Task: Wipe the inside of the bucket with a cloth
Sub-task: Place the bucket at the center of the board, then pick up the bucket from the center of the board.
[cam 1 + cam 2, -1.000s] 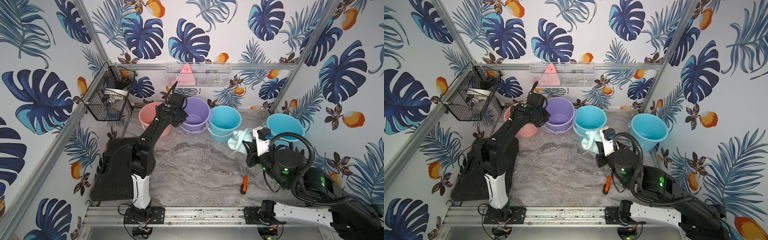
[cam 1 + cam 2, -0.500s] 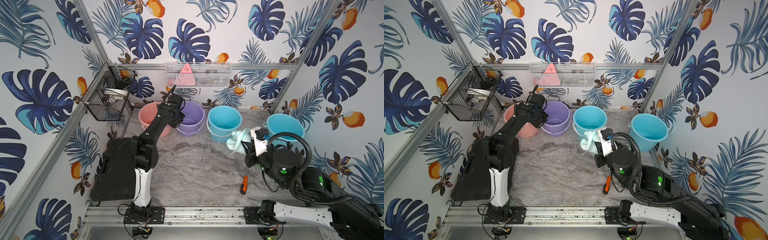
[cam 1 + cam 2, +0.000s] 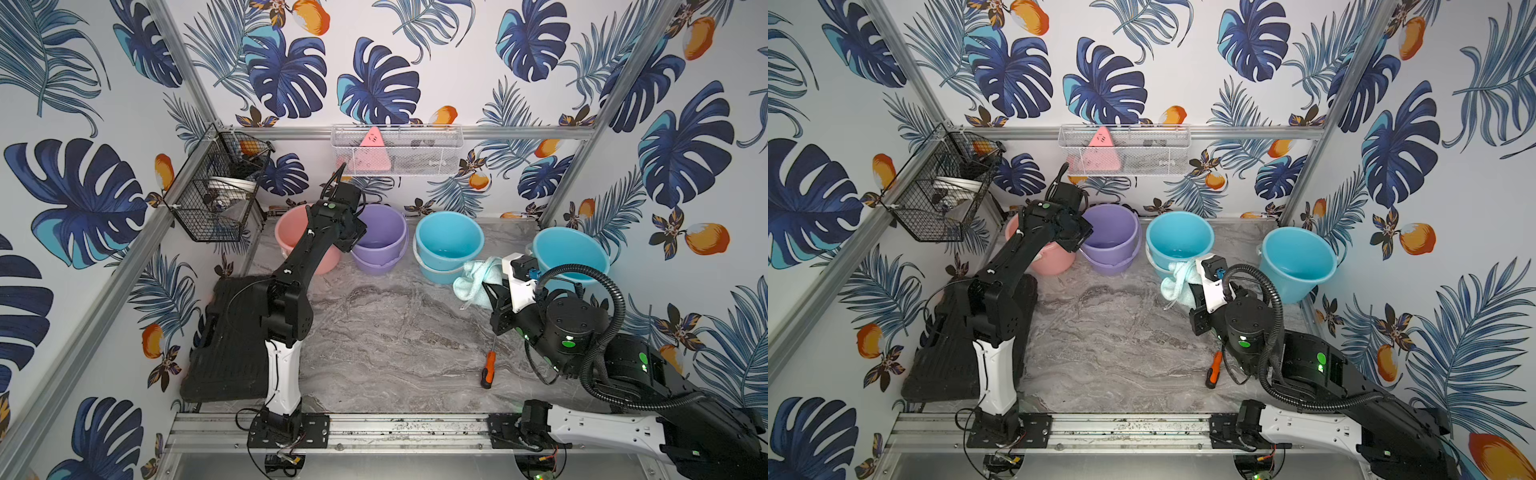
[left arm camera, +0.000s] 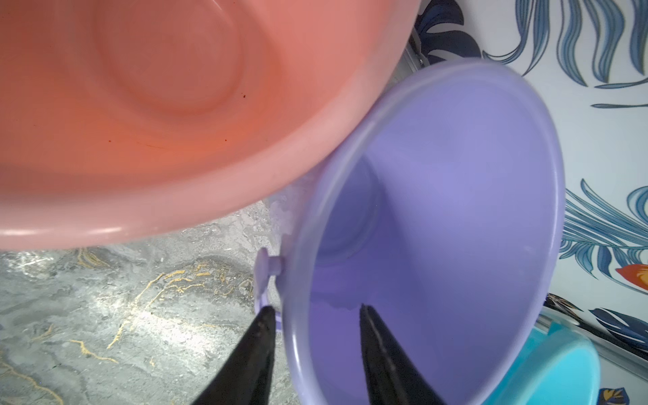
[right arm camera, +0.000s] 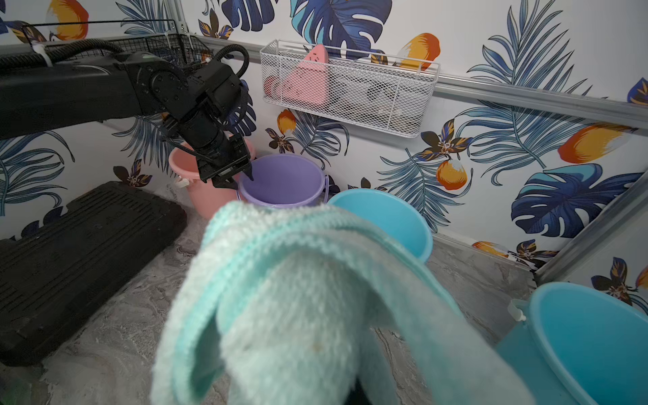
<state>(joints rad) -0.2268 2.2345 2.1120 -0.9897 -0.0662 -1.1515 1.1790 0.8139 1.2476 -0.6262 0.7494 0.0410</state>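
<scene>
Left wrist view: parted jaws straddle rim of purple bucket [image 4: 456, 210].

The left pincer [image 4: 314, 308] is open. One black finger [image 4: 256, 354] is outside the purple bucket [image 4: 456, 217], right by the little round knob [image 4: 266, 266] where the handle joins. The other finger is inside the bucket. The bucket's rim runs between them. I cannot tell if a finger touches it.

A big pink bucket [image 4: 175, 105] sits just beside the purple one, and its rim hides a bit of the purple rim. It has a few tiny dark specks inside.

A bit of a blue bucket [image 4: 561, 371] peeks out on the purple bucket's other side.

The desk [image 4: 105, 315] is grey like stone, with thin yellow lines. The wall [image 4: 603, 147] is white with blue leaves.
</scene>
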